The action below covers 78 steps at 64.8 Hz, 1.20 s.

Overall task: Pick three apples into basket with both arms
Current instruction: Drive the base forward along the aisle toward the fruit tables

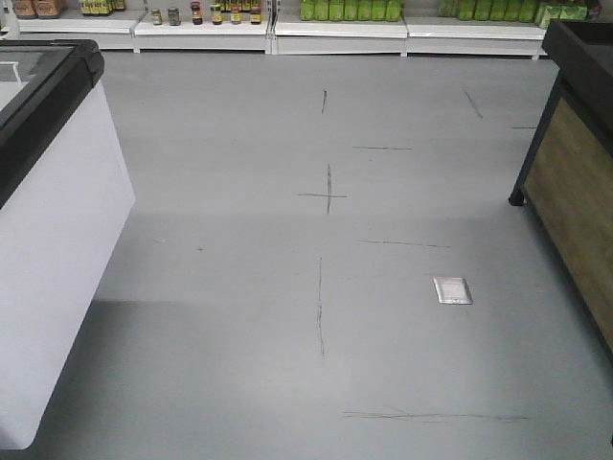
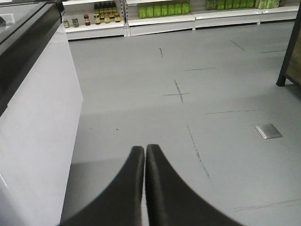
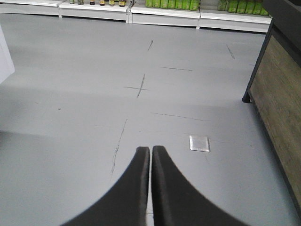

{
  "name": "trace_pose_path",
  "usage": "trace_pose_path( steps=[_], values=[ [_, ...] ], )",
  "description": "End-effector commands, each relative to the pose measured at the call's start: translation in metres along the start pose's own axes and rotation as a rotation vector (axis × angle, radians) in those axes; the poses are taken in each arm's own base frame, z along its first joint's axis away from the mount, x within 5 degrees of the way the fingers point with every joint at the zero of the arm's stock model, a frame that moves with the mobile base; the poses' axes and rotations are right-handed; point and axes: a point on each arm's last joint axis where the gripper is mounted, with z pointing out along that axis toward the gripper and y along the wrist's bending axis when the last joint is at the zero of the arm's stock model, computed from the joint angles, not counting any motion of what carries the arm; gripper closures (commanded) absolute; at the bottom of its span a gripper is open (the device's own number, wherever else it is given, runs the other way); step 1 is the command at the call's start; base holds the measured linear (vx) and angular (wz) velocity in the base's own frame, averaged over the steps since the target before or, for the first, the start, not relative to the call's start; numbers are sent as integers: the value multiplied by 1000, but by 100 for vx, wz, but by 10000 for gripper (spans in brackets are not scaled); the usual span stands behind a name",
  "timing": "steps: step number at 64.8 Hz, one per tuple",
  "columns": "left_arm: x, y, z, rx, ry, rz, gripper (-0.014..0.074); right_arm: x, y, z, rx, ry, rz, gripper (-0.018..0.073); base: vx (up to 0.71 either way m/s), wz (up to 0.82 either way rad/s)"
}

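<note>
The left pincer [image 2: 145, 149] is seen from its wrist view with both black fingers pressed together at the tips, and nothing is held between them. The right pincer [image 3: 151, 149] is likewise closed on itself, tip against tip, with nothing gripped. Both are held above a grey floor [image 1: 239, 287] that is marked with thin dark scuff lines and a drawn cross [image 1: 328, 195]. A small square metal plate [image 1: 453, 289] is set into the floor, to the right of the cross and nearer the camera. At the left a white chest cabinet [image 1: 57, 249] with a black rim is seen, and at the right a wood-panelled stand [image 1: 575, 192] on a black frame. Along the far wall, white shelves [image 1: 335, 29] are stocked with green bottles [image 1: 350, 10] and dark jars [image 1: 225, 13]. The apples and the basket are shown in none of the three views — their place cannot be told.
</note>
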Motion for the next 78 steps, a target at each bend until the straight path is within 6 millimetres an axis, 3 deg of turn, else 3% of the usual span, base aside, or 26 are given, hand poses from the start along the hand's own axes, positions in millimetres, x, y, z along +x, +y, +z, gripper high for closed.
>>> trace_pose_path(
  steps=[1, 78],
  values=[
    [-15, 1, -4, -4, -109, -6, 603, -5, -1, 0, 14, -74, 1, 563, 0, 0],
    [-15, 1, -4, -4, -109, -6, 603, -5, -1, 0, 14, -74, 1, 563, 5, 0]
  ],
)
